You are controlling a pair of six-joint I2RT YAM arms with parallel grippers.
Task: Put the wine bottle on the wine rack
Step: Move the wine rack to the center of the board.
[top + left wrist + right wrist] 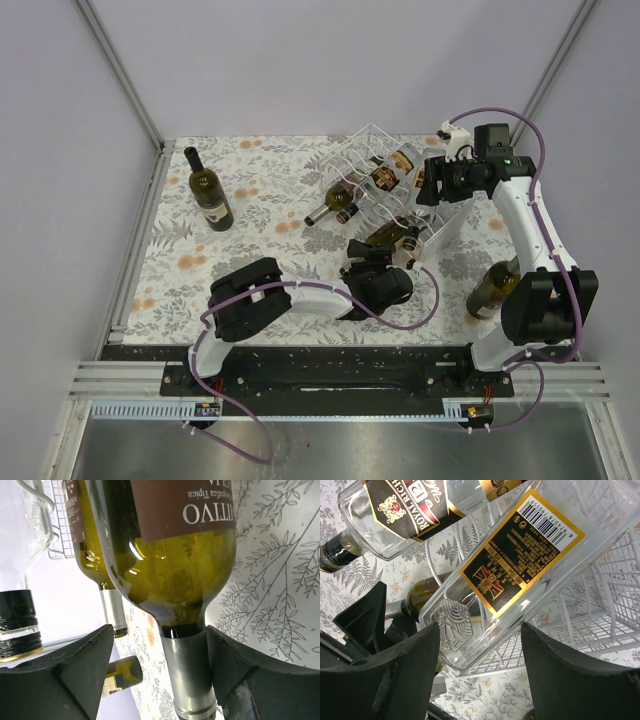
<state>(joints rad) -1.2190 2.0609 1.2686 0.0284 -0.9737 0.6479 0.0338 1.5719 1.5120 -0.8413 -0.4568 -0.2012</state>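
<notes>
Left tool (pixel 160 645) spread around wine bottle (pixel 170 570) neck; bottle lies in lowest cradle of rack (pixel 362 140). Right tool (pixel 480 630) closed around clear bottle (pixel 520 555). Risk: finger could snag neck on pull-back, dragging bottle out.

A white tablecloth (pixel 265 190) printed with grey ferns and orange blossoms lies under the jaws, plain pale walls (pixel 330 60) joined by aluminium corner posts (pixel 118 70) rise beyond them, evenly lit, with aluminium rails (pixel 120 378) behind.
</notes>
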